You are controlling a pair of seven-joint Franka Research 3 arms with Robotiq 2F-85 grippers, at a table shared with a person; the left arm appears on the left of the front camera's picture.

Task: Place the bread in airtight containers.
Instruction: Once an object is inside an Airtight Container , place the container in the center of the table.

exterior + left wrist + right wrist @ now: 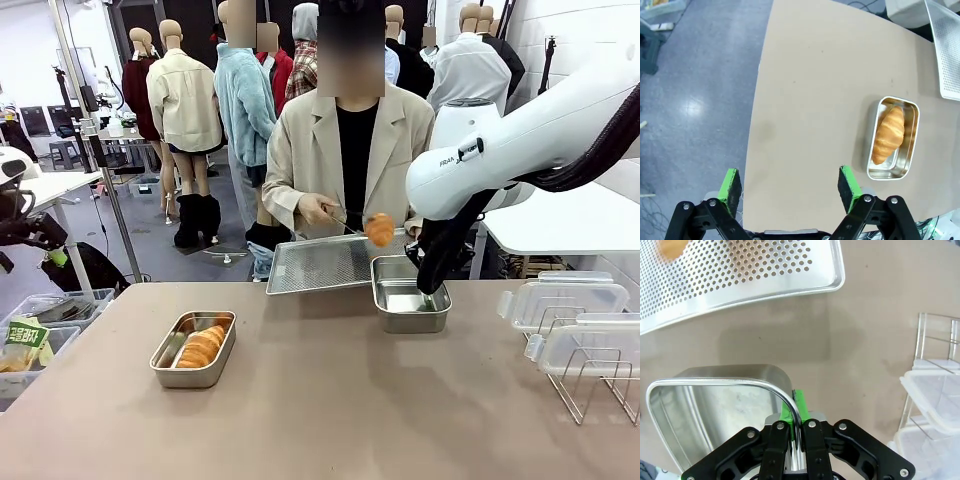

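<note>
And the right gripper (796, 412) pinches the stiff, slick tin (705, 410) by its rim, the left gripper (790, 182) hangs wide open, the person's hand (313, 209) holds a soft-looking, light roll (379, 229) above it, seemingly on tongs (347, 223)

Right pincer (429, 295) grips empty tin (398, 301) rim; person's tongs (345, 220) hold roll (379, 229) above; 2nd roll (200, 347) in left tin (168, 367).

The bench (330, 430) is matt, smooth and tan. At lower left, the left tin (185, 378) is shiny stainless steel and holds a glossy, ridged roll (201, 347). At centre right, the right tin (412, 322) is brushed steel with a mirror-bright rim. Behind it, the perforated metal tray (310, 265) looks dull. At right, clear plastic lids (565, 300) rest on a thin wire rack (590, 390).
</note>
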